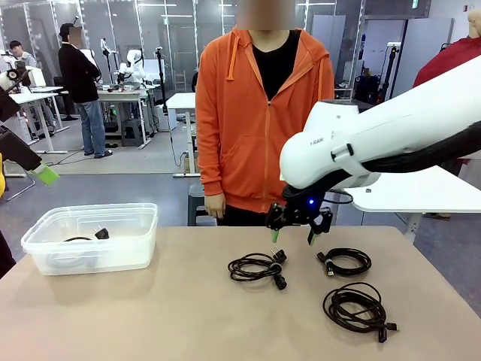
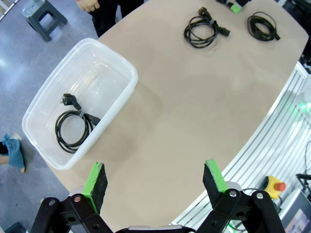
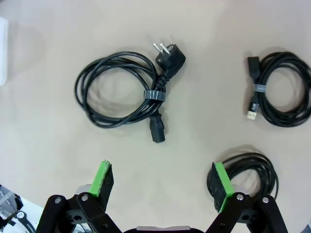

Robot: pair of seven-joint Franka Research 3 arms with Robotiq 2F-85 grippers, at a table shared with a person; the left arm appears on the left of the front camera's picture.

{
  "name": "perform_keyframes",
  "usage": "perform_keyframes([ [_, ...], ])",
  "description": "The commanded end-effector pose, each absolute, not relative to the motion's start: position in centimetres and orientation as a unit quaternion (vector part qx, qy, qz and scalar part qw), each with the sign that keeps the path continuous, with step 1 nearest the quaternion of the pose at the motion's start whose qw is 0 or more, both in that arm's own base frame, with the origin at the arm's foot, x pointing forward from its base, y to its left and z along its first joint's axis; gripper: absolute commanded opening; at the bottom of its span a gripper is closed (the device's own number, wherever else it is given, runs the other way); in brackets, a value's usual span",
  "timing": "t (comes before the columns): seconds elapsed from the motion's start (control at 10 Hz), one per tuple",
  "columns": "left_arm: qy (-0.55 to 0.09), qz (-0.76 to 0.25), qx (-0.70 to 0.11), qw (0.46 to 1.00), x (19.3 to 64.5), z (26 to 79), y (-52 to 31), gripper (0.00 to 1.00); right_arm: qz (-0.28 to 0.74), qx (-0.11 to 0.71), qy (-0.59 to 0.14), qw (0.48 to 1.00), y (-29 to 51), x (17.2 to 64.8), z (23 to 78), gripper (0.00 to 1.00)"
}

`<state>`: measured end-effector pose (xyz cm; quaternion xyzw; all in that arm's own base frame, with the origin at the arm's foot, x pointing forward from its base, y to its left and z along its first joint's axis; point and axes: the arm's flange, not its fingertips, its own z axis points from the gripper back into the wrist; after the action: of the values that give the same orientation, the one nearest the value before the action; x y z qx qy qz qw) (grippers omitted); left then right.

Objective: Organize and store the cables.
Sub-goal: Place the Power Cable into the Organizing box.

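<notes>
Black cables, counted: four thin cords, each wound in a loose coil, three on the table and one in the tub.
Tabletop coils: a power cord coil with chunky plugs lies near the middle. A smaller coil is near it on the right. A larger third coil lies closer to the robot's edge.
Stored cord: one, with plug ends, flat on the tub's floor.
Tub: one, clear plastic and rectangular, on the table's left part.
Right gripper: green-padded jaws spread wide and empty, hovering on the near side of the power cord coil.
Left gripper: jaws wide and empty, high above the table's near edge, looking down on the tub.
Table: one, beige and matte.
Person: one, in an orange hooded jacket, at the far side with one hand hanging by the table edge.
</notes>
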<state>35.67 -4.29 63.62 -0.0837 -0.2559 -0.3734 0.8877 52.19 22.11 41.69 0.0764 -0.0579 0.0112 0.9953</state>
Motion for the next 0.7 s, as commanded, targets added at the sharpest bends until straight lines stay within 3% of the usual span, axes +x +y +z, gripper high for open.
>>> perform_keyframes([
  [0.0,-0.257,-0.370,-0.086,0.889,35.4,63.5,-4.2,1.00,-0.018,0.046,-0.047,0.998,24.5,54.4,40.2,1.00],
  [0.6,-0.257,-0.370,-0.086,0.889,35.4,63.5,-4.2,1.00,-0.042,0.030,-0.009,0.999,25.6,56.0,33.3,1.00],
])
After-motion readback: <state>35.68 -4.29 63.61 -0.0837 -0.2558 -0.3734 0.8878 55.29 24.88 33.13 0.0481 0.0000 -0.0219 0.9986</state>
